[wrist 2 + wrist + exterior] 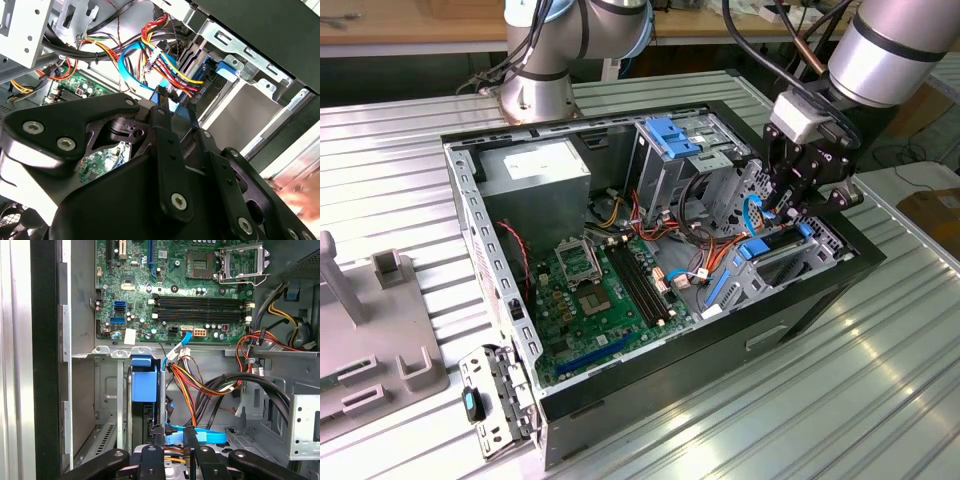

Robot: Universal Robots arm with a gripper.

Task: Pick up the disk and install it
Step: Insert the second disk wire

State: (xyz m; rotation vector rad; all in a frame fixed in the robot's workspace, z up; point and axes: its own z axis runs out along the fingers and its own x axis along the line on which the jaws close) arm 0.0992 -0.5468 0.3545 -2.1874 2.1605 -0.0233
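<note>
Disk (145,385) is sitting on edge in the drive bay (107,405) of the open case (650,385). It's just beyond my fingertips, and its blue carrier faces me in the first wrist view. My end effector (173,437) is released, hanging low over that corner of the case. Its fingers (162,107) are apart with nothing clamped, and a flat blue cable (207,436) runs across right behind them. The motherboard (175,295) is further out past the bay.

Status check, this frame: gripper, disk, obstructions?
Gripper down at drive bay, grip unclear. Disk tilted in bay below it. Blue cable crowding alongside.
</note>
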